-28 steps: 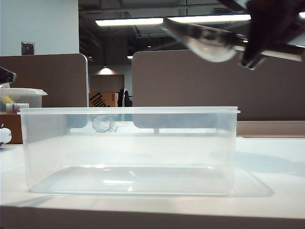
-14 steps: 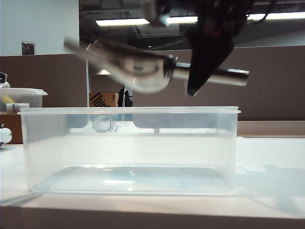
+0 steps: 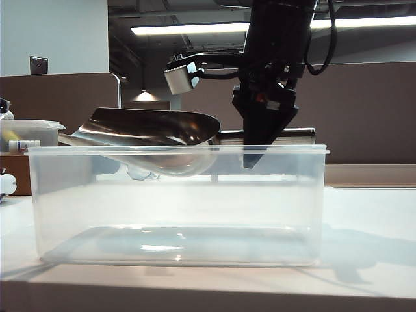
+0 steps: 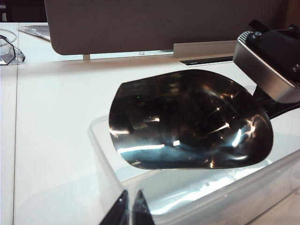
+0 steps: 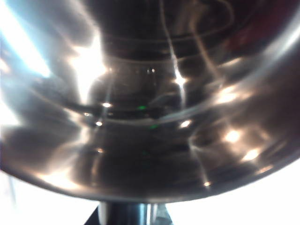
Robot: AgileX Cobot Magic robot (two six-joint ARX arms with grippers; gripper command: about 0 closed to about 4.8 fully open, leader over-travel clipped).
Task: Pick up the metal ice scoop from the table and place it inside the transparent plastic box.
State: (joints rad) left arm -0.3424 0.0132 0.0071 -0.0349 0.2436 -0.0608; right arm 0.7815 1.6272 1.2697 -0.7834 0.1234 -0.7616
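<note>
- The metal ice scoop (image 3: pixel 153 140) is held level at the rim of the transparent plastic box (image 3: pixel 175 247), its trough lying to the left and dipping just below that rim.
- The box is seen resting on the table (image 3: pixel 370 227).
- The right gripper (image 3: pixel 255 156) is clamped on the scoop's handle.
- The left gripper (image 4: pixel 130 211) is shown near the box's edge; its fingertips are pressed together on nothing.

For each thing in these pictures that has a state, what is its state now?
Metal ice scoop: held by its handle, trough dipping below the box rim.
Transparent plastic box: open, upright on the table.
Right pincer: shut on the scoop handle.
Left pincer: shut, beside the box.
</note>
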